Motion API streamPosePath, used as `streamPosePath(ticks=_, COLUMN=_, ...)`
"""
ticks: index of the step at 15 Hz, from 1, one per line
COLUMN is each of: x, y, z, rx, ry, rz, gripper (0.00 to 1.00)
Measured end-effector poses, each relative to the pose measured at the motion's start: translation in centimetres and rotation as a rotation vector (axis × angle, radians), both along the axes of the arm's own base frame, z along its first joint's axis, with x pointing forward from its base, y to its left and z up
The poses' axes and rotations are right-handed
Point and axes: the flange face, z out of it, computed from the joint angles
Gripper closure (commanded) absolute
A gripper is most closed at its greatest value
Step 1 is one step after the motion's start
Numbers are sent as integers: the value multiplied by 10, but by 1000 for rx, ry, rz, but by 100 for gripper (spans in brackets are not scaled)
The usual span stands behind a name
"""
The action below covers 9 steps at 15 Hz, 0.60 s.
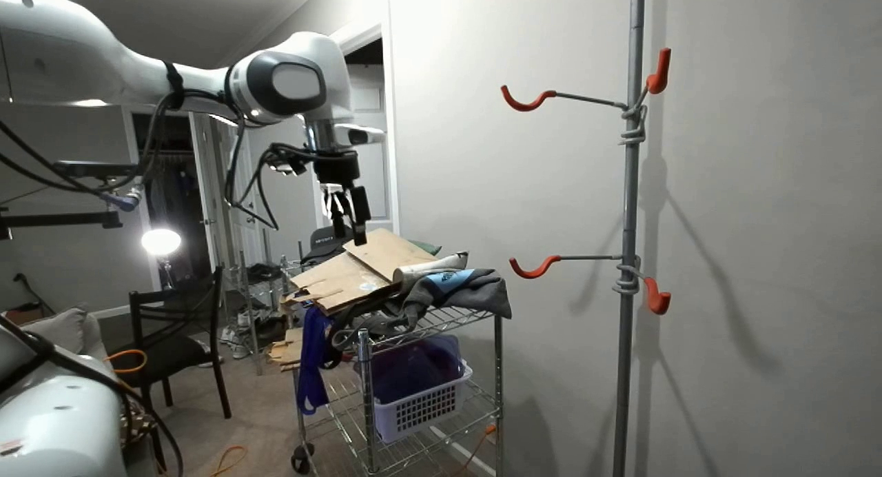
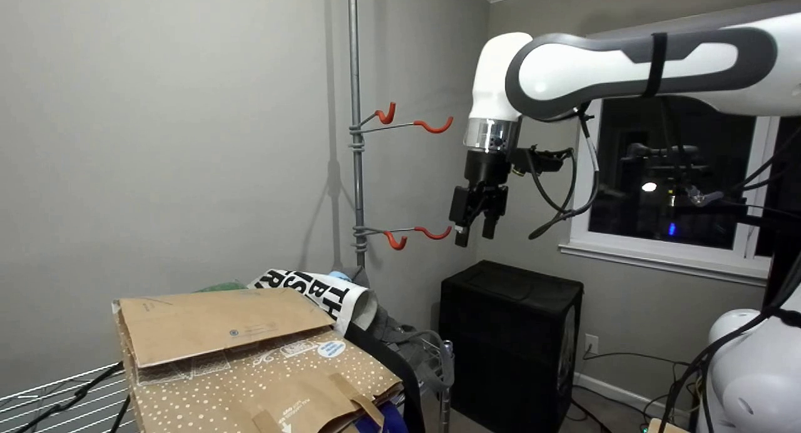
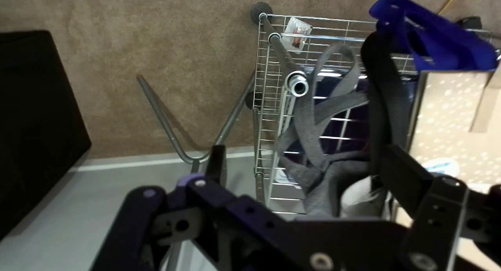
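Note:
My gripper (image 1: 349, 234) hangs fingers down above a loaded wire cart, jaws wide apart and holding nothing; it is also the black gripper (image 2: 475, 237) in an exterior view. In the wrist view one finger (image 3: 216, 167) is at left and another (image 3: 407, 177) at right. Beyond them lie grey cloth with straps (image 3: 313, 126), a black strap (image 3: 385, 91) and a white rolled bag (image 3: 360, 198), which carries black lettering (image 2: 316, 289). Brown paper bags (image 2: 225, 330) are heaped on the cart's top. A blue strap-like piece (image 1: 313, 367) dangles from its side.
Against the wall a metal pole (image 1: 630, 194) bears red hooks (image 1: 529, 105) that jut out at two heights. A black cabinet (image 2: 507, 345) stands by the corner, near a window (image 2: 676, 170). Under the cart's wire top (image 1: 441, 322) sits a white basket (image 1: 420, 411). A dark chair (image 1: 172, 346) stands behind.

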Motion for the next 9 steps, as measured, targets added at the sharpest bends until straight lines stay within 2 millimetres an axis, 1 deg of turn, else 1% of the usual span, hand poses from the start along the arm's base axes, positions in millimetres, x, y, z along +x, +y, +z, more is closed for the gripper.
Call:
streamPosePath(ticks=3, x=-43, y=89, z=18, rx=-88, ry=-48, rz=178, gripper=0)
streamPosePath(ticks=4, x=-59, y=116, z=21, rx=-115, ry=-66, rz=239, gripper=0)
streamPosePath(ticks=5, x=-72, y=137, z=22, rx=-140, ry=-83, rz=293, gripper=0)
streamPosePath(ticks=6, x=-84, y=155, z=22, rx=-165, ry=-98, rz=343, gripper=0)
streamPosePath(ticks=7, x=-93, y=169, z=22, rx=-187, ry=-109, rz=391, gripper=0)
streamPosePath(ticks=9, x=-101, y=186, z=20, rx=-228, ry=-127, rz=485, gripper=0)
